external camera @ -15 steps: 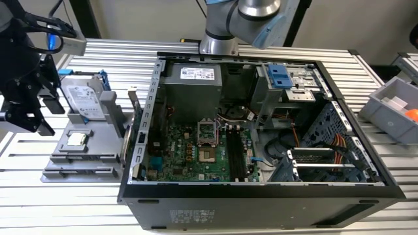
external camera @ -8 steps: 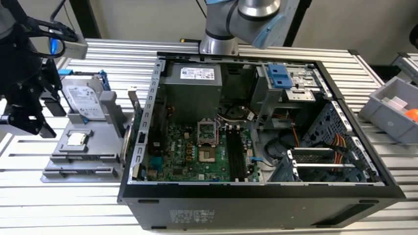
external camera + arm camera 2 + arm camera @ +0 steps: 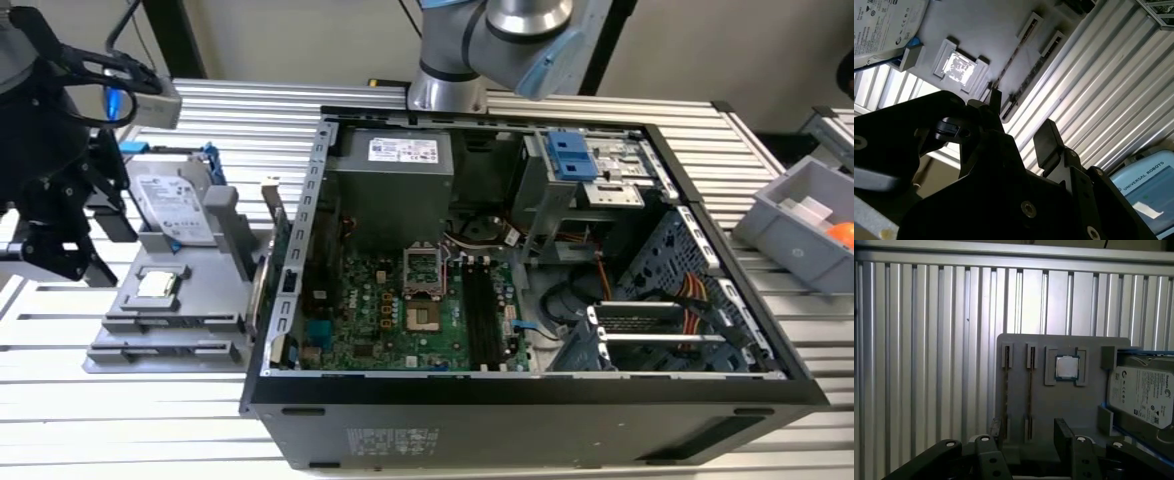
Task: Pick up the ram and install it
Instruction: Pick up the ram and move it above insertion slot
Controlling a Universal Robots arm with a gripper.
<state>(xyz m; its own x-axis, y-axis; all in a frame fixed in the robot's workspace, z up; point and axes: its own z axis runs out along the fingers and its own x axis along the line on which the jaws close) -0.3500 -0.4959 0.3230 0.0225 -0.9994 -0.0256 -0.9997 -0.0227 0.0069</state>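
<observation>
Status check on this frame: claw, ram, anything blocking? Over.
Claw open, empty, above grey tray. Ram edge-on in tray slot, ungripped, in line with the claw's gap. Nothing between them.

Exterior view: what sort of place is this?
Likely a robotics lab bench for PC assembly: an open black desktop computer case on a ribbed aluminium table, with a grey-and-blue robot arm mounted behind.

A robotics lab: a slatted aluminium bench [image 3: 240, 110] carries an open computer case [image 3: 534, 420], a grey parts fixture [image 3: 174, 320] and a bin [image 3: 801, 215], under a robot arm [image 3: 514, 35].
</observation>
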